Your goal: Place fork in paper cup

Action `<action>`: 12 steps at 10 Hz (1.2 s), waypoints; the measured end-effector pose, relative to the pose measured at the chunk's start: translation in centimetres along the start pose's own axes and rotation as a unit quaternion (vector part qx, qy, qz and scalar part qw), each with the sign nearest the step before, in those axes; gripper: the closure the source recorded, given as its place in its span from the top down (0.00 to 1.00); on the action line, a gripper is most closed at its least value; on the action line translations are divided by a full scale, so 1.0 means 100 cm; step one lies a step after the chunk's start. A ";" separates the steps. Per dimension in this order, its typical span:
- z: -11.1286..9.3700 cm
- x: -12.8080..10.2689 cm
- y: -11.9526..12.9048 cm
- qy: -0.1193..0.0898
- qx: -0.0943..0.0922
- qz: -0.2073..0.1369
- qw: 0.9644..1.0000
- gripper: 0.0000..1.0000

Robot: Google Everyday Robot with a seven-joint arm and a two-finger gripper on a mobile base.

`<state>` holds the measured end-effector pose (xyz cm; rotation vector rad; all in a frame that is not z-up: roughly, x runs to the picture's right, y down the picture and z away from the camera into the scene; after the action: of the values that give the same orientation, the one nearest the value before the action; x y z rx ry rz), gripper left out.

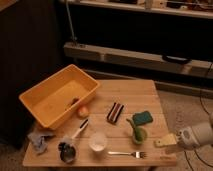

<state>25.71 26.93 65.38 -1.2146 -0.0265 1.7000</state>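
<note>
1. Nearest to us, we are seeing the slim silver metal fork (126,154) lying flat along the front edge of the light wooden slatted table (131,92). Its tines are pointing right, and nothing is touching it.
2. Just behind the fork's handle end and to its left, the small white round paper cup (98,142) is standing upright with its pale inside showing. The two are near each other but apart.
3. At the right front corner, the robot's pale gripper (164,142) is hovering over the table edge on its white arm (198,135), to the right of the fork's tines and clear of them. We cannot tell whether the gripper is wide or narrow, and we are not seeing anything in it.
4. At the left front, a dark round object (67,151) is sitting beside a black-and-white handled utensil (80,129), and a crumpled grey-blue cloth (40,140) is lying at the corner.
5. Right of the paper cup, a green cup-like item (138,134) is standing between it and the gripper.
6. Further back, a green rectangular sponge (143,118), a dark red striped packet (115,112) and a small orange round fruit (83,111) are resting mid-table.
7. A large yellow plastic bin (52,102) is occupying the left rear, overhanging the table's left side.
8. Behind the table, a pale horizontal rail (150,56) is running across a dark background.
</note>
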 end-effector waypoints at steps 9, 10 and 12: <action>0.043 -0.014 -0.011 -0.012 0.014 0.016 1.000 0.65; 0.045 -0.013 -0.013 -0.013 0.013 0.018 1.000 0.65; 0.046 -0.013 -0.014 -0.016 0.010 0.021 1.000 0.65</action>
<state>23.39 28.95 69.33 -1.1805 -0.0036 1.7526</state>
